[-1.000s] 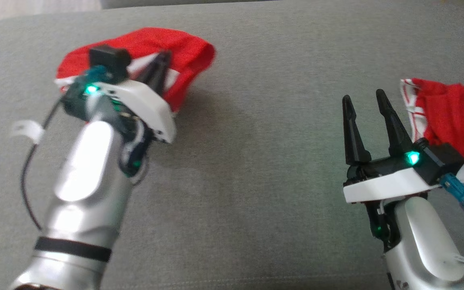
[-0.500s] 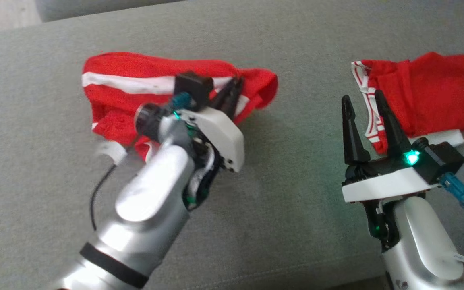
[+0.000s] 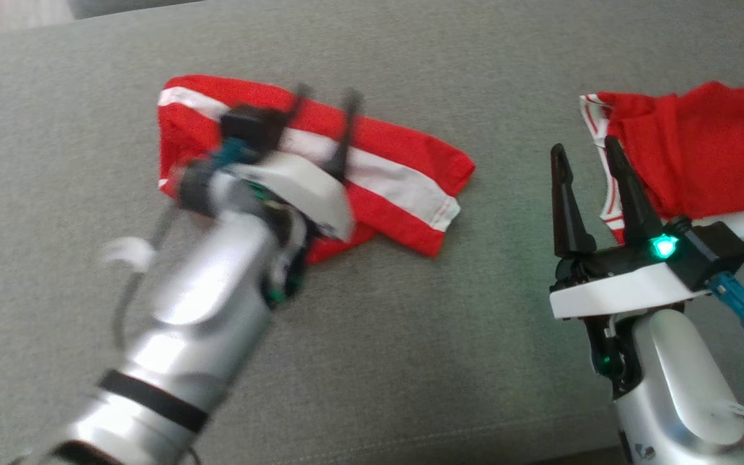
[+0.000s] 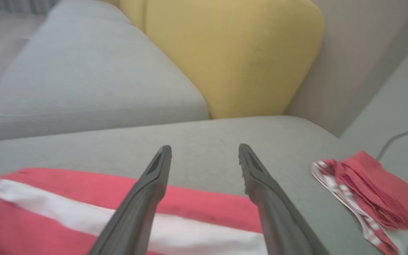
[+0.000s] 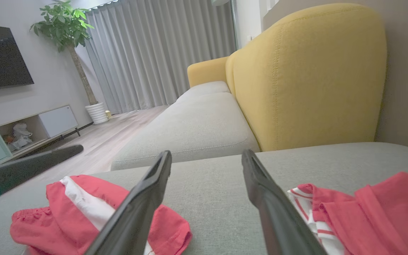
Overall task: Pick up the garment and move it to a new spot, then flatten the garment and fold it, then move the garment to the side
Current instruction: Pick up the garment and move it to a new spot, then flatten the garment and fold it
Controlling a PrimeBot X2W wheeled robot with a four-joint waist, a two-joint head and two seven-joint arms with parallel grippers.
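Observation:
The garment (image 3: 404,169) is red with a broad white stripe and lies spread on the grey sofa seat (image 3: 411,336), left of centre. My left gripper (image 3: 327,95) hangs over its middle, blurred, open with nothing between the fingers. In the left wrist view the garment (image 4: 204,203) lies under the parted fingers of the left gripper (image 4: 204,148). My right gripper (image 3: 584,147) stands open and empty to the right, apart from the garment (image 5: 66,209); its own view shows the right gripper (image 5: 207,153) over bare seat.
A second red garment (image 3: 701,148) with thin red-and-white trim lies bunched at the far right, just beyond my right fingers. A yellow backrest (image 5: 306,71) rises behind the seat, with another grey cushion (image 5: 197,127) beyond. Bare seat lies between the two garments.
My left gripper was shut on the garment and now stands open; the garment has been let go and lies flatter, stripe showing. The camera has shifted. The right arm moves slowly.

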